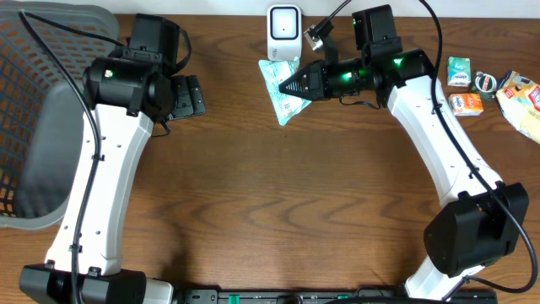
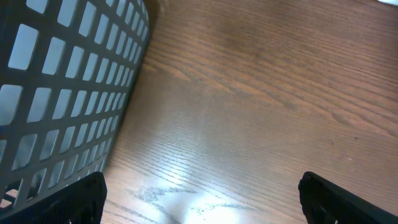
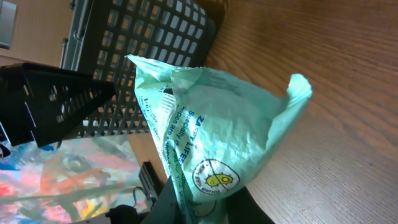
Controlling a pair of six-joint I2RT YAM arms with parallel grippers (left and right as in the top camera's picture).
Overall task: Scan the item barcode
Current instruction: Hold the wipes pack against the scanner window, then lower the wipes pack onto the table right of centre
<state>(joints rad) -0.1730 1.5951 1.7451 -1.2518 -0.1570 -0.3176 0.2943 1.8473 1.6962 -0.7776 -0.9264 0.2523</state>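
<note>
Now my right gripper [image 1: 283, 87] pinches the green packet [image 1: 285, 108] just beside the far scanner [image 1: 284, 28]. I should tilt its barcode, perhaps on the hidden face, squarely toward it; left gripper [image 1: 191, 95] gapes empty.

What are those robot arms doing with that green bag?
The right gripper is shut on a pale green packet and holds it just in front of the white scanner at the back of the table. The left gripper is open and holds nothing, near the dark basket. A few more small packets lie at the right side.
</note>
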